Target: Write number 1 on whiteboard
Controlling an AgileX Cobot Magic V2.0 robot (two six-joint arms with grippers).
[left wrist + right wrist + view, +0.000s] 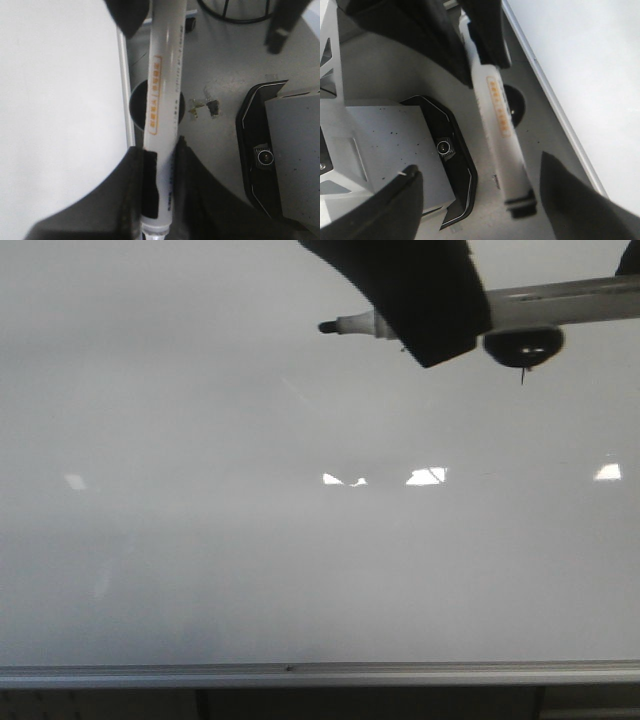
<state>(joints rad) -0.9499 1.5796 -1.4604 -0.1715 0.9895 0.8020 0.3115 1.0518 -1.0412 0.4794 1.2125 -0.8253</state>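
Closest to the lens, the left fingers [200, 200] are clamped on a white marker [162, 90], squeezing its barrel from both sides. In the front view this marker lies almost level across the top of the picture, its long axis running left to right and its black tip pointing to the robot's right.

Below it spreads the whiteboard [200, 540], glossy, with a thin dark stroke on it. A stroke of ink that could be the number 1 shows on it, so I judge the writing already done. A grey rail [320, 673] runs along the board's lower edge. A small dark blob hangs under the marker in the front view; what it is I cannot tell.

Further right, the right fingers [395, 210] stand spread wide, one on each side of the marker's rear end without touching it, and they hold nothing. The left arm is therefore the one carrying the pen.

The tip lies over the board's upper middle. It does not touch the surface.

Beside the board the grey desk [225, 75] shows; no container with anything in it is visible.
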